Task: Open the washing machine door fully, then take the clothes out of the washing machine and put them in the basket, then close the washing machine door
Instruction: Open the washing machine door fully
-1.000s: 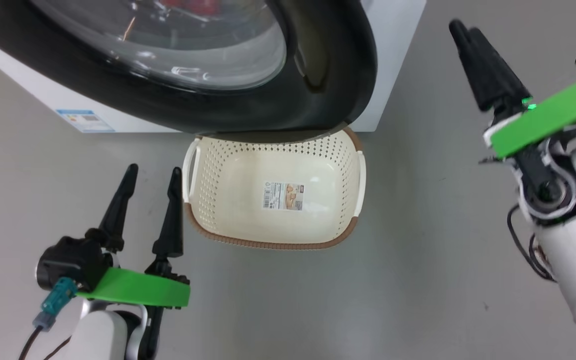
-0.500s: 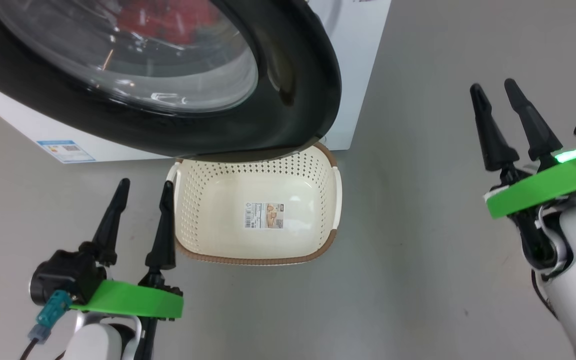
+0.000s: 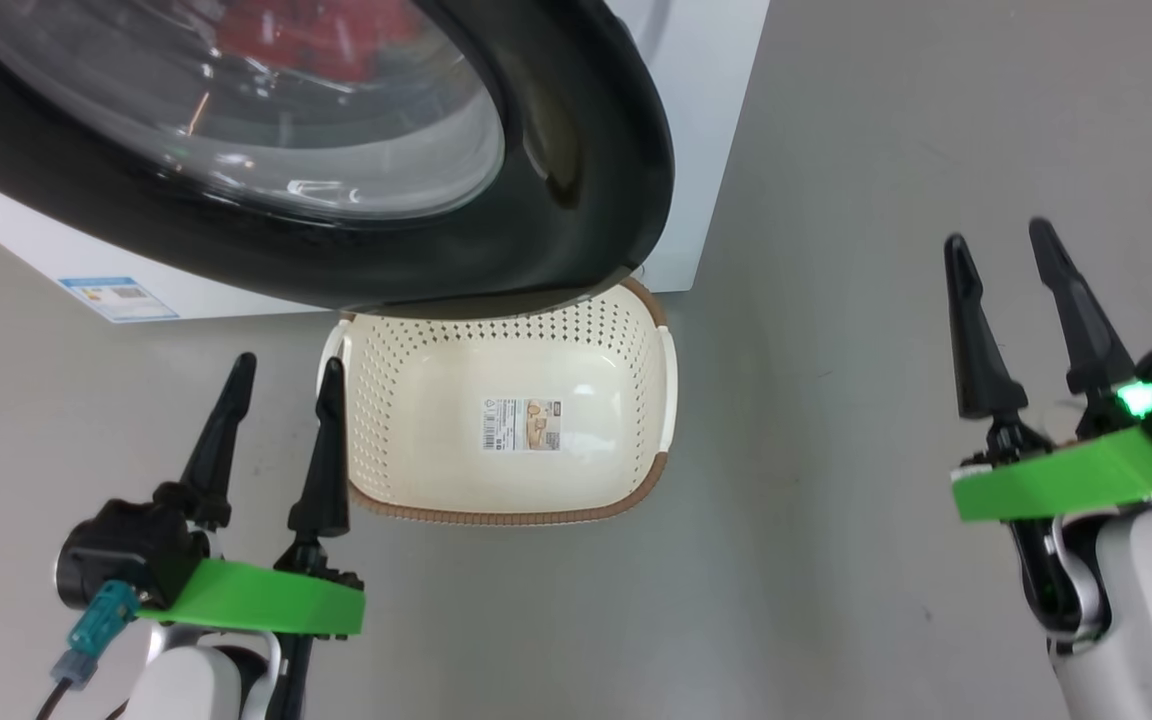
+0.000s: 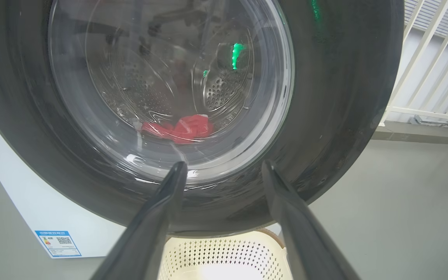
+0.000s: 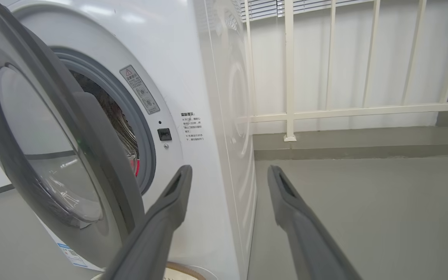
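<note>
Head view: left tool (image 3: 289,360), lower left, fingers spread wide, gripping nothing; its inner finger sits just beside the left handle of the basket (image 3: 496,517). Right tool (image 3: 996,233), lower right, fingers likewise spread and gripping nothing, over the grey floor (image 3: 836,400), well apart from the basket. Basket: cream, perforated, brown-rimmed, standing on the floor, paper label (image 3: 521,424) showing on its bottom, far rim under the washing machine door (image 3: 576,200). Door: glossy black rim, bulging glass; in the right wrist view it stands partly swung out from the washing machine (image 5: 208,77), with a gap at the grey rubber ring (image 5: 146,147). Clothes (image 4: 177,128): red, low in the steel drum, seen through the door glass in the left wrist view. Blue sticker (image 3: 116,297) low on the machine's front. White railing (image 5: 290,70) beyond.
</note>
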You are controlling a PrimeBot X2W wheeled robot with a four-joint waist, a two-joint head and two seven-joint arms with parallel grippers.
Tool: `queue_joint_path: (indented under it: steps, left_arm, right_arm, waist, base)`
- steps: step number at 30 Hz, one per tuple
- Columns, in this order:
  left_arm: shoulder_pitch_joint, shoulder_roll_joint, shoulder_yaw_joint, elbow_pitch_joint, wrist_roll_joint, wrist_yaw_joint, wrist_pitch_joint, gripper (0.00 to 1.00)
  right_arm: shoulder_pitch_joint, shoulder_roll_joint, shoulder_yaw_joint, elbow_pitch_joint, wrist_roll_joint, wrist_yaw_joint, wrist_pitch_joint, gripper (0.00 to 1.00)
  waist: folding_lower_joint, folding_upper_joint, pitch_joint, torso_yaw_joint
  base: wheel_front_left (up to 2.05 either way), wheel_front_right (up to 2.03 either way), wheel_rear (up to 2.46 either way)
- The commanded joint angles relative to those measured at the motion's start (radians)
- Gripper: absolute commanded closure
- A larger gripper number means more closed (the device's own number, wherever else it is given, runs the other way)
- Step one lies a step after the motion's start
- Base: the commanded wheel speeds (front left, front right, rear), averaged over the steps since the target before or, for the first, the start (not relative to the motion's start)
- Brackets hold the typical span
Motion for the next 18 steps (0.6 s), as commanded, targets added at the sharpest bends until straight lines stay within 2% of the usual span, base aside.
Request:
queue_joint_path:
  steps: [1,5,18]
  left_arm:
    - [0.008,0.019,0.032,-0.030,0.008,-0.007,-0.008,0.00]
    - [0.006,0.019,0.032,-0.033,0.007,-0.006,-0.008,0.00]
    - [-0.001,0.019,0.040,-0.031,0.006,-0.008,-0.008,0.00]
  right_arm:
    - [0.027,0.007,0.005,-0.039,-0.012,0.005,-0.006,0.00]
    - [0.072,0.027,-0.019,-0.064,-0.031,0.005,-0.006,0.00]
    - [0.115,0.044,-0.009,-0.073,-0.043,0.005,-0.006,0.00]
  waist:
    - [0.0000,0.0000,0.003,0.002]
    - [0.0000,0.0000,0.010,0.006]
    - [0.0000,0.0000,0.023,0.003]
  base:
    - [0.00,0.00,0.00]
    - [0.00,0.00,0.00]
    - [0.00,0.00,0.00]
